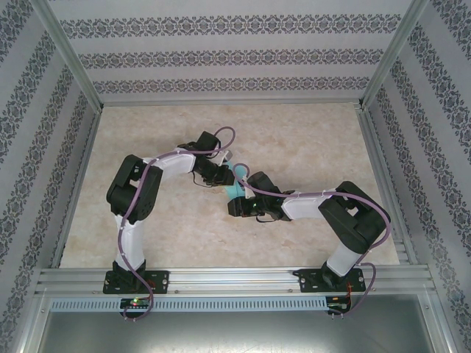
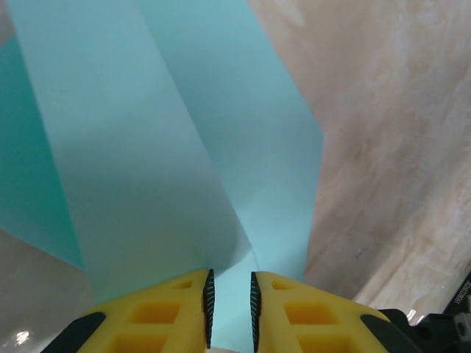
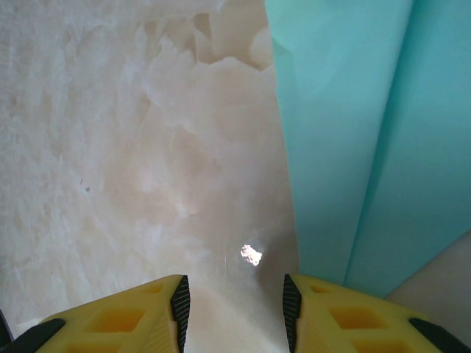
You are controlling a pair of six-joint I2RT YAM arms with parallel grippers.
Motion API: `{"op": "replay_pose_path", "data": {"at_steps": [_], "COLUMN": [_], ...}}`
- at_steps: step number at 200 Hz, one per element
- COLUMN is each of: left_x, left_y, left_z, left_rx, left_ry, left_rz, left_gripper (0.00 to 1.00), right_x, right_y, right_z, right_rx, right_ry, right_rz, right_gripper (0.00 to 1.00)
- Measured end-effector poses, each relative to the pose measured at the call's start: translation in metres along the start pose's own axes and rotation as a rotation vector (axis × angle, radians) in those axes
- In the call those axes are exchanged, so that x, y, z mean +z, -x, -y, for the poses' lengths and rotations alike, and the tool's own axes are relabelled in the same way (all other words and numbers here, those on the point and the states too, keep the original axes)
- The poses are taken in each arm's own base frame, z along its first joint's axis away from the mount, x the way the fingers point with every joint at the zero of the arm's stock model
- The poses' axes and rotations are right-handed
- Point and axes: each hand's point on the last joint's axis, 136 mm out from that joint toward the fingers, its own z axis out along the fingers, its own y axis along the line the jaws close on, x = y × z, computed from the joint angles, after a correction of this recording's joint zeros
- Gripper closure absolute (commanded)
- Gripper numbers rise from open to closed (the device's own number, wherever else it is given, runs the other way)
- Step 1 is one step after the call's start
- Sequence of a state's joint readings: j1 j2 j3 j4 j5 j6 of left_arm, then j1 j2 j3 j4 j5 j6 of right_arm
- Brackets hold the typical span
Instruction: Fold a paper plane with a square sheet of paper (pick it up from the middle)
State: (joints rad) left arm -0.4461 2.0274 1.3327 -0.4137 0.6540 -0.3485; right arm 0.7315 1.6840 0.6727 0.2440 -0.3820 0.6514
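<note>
The paper (image 2: 169,147) runs its crease into the narrow gap of the left gripper (image 2: 229,309); whether it is pinched I cannot tell. The right gripper (image 3: 235,309) stands half open and empty, the paper just beside its right-hand finger.

Robot lab test cell, marble-look tabletop (image 1: 294,132) lying in the middle, aluminium frame posts (image 1: 70,55) rising from its corners, patterned wall panels (image 1: 235,55) enclosing it, two arms (image 1: 136,220) sitting bolted on a metal rail (image 1: 235,278) along its near edge.
</note>
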Motion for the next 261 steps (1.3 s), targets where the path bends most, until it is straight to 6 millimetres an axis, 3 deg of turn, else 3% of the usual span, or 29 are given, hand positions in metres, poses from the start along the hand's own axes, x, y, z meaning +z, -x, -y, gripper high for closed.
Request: {"op": "replay_pose_path", "data": {"at_steps": [88,128,195,261], "left_x": [0.011,0.011,0.013,0.012], "left_y": [-0.003,-0.003,-0.001,-0.001], "left_z": [-0.011,-0.012,-0.012,-0.013], "left_rx": [0.001,0.020,0.060,0.125], "left_ry": [0.020,0.021,0.009,0.009], "left_rz": [-0.015,-0.012,0.020,0.086], "left_gripper": [0.77,0.78,0.82,0.84], "right_x": [-0.003,-0.023,-0.055,-0.035], "right_y": [-0.001,-0.015,0.035,0.097], "right_z": [-0.002,-0.002,0.006,0.010], "right_rx": [0.018,0.088,0.211,0.273], "right_ry": [0.022,0.072,0.156,0.202], "right_rz": [0.021,0.006,0.145,0.155], "right_gripper": [0.58,0.58,0.72,0.78]}}
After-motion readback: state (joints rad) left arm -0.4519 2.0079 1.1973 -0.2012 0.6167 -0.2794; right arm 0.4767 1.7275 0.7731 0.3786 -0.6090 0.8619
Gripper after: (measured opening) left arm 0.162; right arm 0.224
